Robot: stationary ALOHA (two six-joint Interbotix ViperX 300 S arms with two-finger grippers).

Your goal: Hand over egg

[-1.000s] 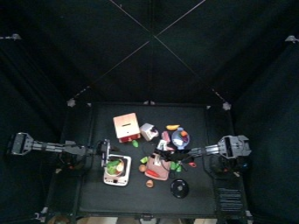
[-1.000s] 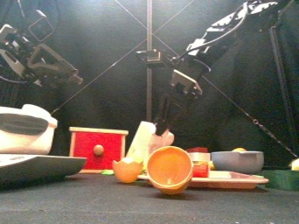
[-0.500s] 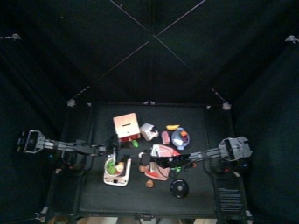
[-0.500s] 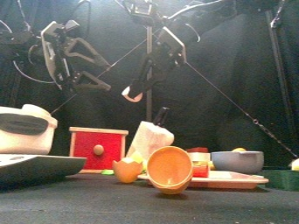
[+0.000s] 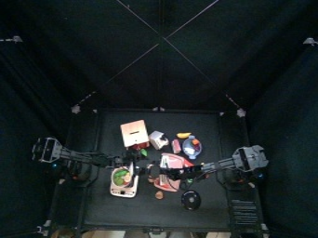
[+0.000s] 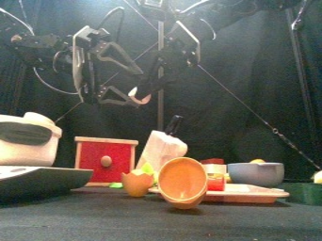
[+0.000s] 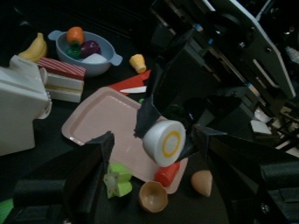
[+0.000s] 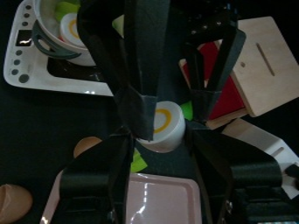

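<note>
- The egg (image 8: 165,122), a cut half showing white around a yellow yolk, is up in the air above the middle of the desk (image 5: 211,206), not lying among the other toys
- The right gripper (image 8: 163,131) grasps it, one jaw on each side, as its own wrist view shows
- The left gripper (image 7: 135,171) is spread wide and empty; in its wrist view the egg (image 7: 165,141) sits just beyond its jaws, apart from them
- In the front view both grippers meet high above the desk, the left gripper (image 6: 111,83) facing the right one
- So, as I judge it, the pick-up and the lift are done, and the two arms are brought together for the pass
- Left to do: the left jaws close on the egg, then the right jaws let go and back off
- The pink tray (image 7: 103,114) and the red drawer box (image 6: 105,162) lie below, untouched
</note>
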